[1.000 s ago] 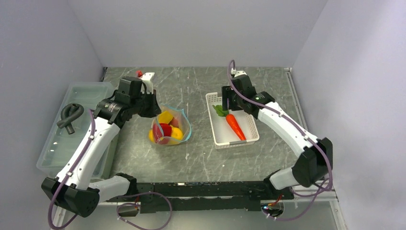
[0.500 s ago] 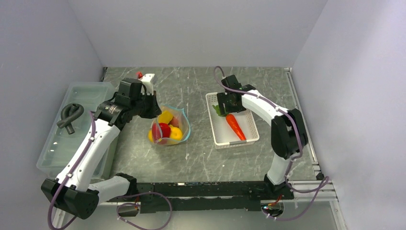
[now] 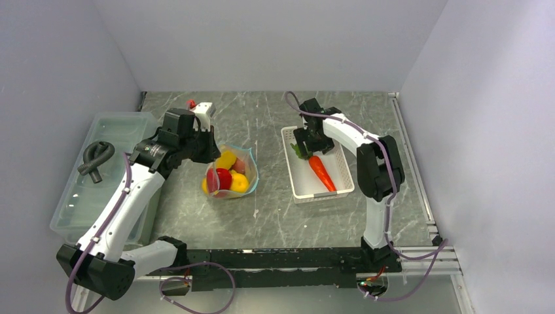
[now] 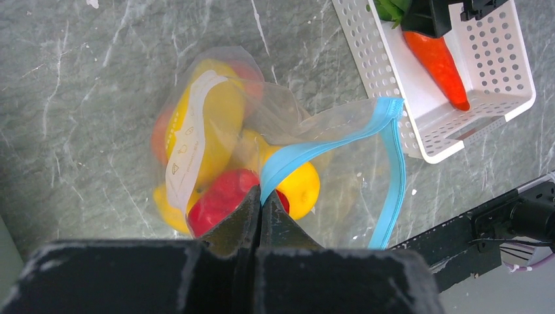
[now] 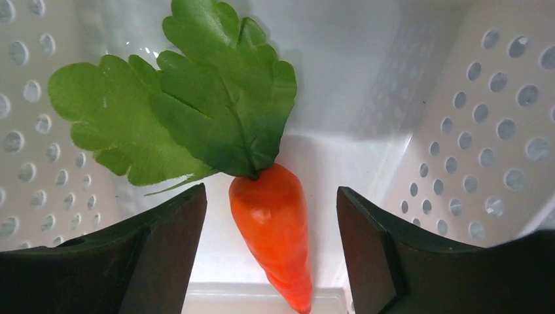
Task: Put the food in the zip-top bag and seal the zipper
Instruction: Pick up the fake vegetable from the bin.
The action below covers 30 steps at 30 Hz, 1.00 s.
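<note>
Wide-open right gripper (image 5: 269,204) straddles the carrot (image 5: 278,245), partly hiding its leaves from above, tip toward the desk's near-right corner; left gripper (image 4: 260,199) pinches the zipper (image 4: 327,145).

The space is closed in by three plain walls: a back wall (image 3: 275,39), a left wall (image 3: 52,78) and a right wall (image 3: 484,98). All are finished in a pale grey with a faint lilac cast, and the right one is lit brightest. The floor of the enclosure is formed by the desk (image 3: 275,209), which is surfaced in dark grey-green stone pattern veined with thin white lines. Its right edge is bordered by a pale metal rail (image 3: 412,157), and its near edge by a black frame bar (image 3: 281,258). A translucent bin (image 3: 78,203) is set against the left wall. Everything is lit evenly, and only soft shadows are cast.
</note>
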### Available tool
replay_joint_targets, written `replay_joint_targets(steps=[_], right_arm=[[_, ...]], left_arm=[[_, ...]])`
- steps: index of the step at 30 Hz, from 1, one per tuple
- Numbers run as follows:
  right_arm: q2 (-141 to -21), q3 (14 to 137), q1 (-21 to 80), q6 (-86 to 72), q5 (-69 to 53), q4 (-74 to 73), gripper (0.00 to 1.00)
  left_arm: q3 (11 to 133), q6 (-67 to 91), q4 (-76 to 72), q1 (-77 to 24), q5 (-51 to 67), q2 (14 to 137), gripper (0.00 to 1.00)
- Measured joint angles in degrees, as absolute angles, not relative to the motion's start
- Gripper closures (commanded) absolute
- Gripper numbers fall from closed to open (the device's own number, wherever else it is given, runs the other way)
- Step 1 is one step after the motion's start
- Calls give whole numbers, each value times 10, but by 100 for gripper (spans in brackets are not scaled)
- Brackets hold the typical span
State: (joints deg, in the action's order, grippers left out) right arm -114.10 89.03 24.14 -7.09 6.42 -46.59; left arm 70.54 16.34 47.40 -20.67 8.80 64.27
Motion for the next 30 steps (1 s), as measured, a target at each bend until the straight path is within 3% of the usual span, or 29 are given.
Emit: replay_joint_targets(steps=[15,18,21,24,30], right_arm=[[-1204,913,233,-38,15,-503,37],[-1204,913,233,-36,12,-507,45],[-1204,914,233,-32,11,-509,64],[-1204,915,233,-33,13,-510,75],[-1198,916,233,-42,31,-510,84]], left_arm=[[705,161,474,-196,92,643,100],[703,161,473,-195,93,643,100],[700,161,470,-194,93,643,100],[700,161,469,-193,95,643,100],[700,161,469,-192,97,643,100]])
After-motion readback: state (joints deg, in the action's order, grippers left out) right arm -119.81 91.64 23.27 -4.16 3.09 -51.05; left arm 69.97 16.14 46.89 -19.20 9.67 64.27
